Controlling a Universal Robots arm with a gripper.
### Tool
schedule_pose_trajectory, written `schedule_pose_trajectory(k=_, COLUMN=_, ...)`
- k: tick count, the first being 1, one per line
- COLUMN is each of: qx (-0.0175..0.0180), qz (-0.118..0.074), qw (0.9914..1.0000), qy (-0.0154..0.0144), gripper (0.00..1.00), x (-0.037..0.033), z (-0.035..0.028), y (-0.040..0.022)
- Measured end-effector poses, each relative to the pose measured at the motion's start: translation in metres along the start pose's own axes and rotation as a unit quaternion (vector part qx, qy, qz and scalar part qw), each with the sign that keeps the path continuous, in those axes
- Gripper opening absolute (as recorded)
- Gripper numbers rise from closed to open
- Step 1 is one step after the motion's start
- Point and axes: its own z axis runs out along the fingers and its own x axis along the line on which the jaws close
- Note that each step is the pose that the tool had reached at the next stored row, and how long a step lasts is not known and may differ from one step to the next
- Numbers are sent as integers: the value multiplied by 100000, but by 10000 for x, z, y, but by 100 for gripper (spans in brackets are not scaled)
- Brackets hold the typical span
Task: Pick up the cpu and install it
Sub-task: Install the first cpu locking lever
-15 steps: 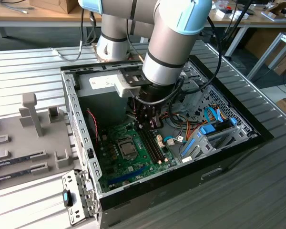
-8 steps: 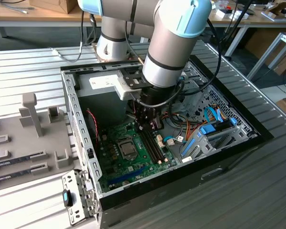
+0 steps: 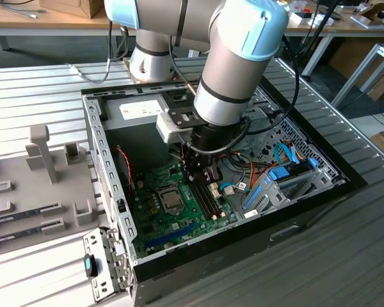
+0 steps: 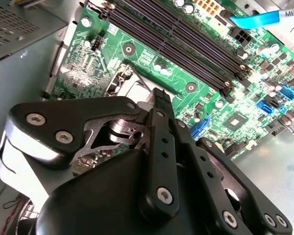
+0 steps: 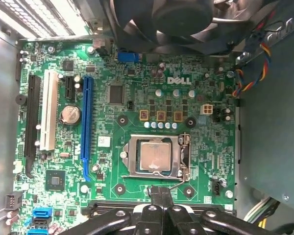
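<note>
Open computer case (image 3: 109,185), lying on its side on a slatted metal table (image 3: 345,256), with the green motherboard (image 3: 155,214) on its floor. Cpu (image 5: 154,156): silvery-grey square top, seated flat in the socket (image 5: 129,157) near the middle of the motherboard, inside the socket's metal frame; in the exterior view it appears as a small grey square (image 3: 172,200) on the board. Gripper (image 5: 160,195): black, on the grey and light-blue arm (image 3: 237,64), reaching down into the case; in the first wrist view its fingertips stand pressed together with no gap between them, just beside the socket's edge, above the board, with nothing between them and clear of the cpu. In the second wrist view the gripper (image 4: 161,98) hangs over the socket area, hiding most of it. Other board items in the first wrist view: blue expansion slot (image 5: 85,127), white expansion slot (image 5: 49,110), round coin battery (image 5: 70,114), small dark soldered chip (image 5: 55,179), black memory slots (image 4: 186,41) alongside the socket. Cooling fan (image 5: 181,24) at the case wall. Grey parts fixture (image 3: 38,179) on the table at the exterior view's left.
</note>
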Motion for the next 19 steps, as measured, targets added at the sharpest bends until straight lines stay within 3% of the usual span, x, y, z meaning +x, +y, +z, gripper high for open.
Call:
schedule_pose_trajectory(k=4, qx=-2, qz=3, qw=100000, qy=5, gripper=11, x=39, z=42, y=1)
schedule_pose_trajectory(k=6, qx=-4, qz=-3, qw=100000, qy=8, gripper=11, x=38, z=114, y=70)
schedule_pose_trajectory(k=9, qx=1, qz=-1, qw=100000, qy=2, gripper=11, x=114, z=191, y=66)
schedule_pose_trajectory(k=19, qx=-1, qz=0, qw=100000, qy=2, gripper=11, x=173, z=324, y=59)
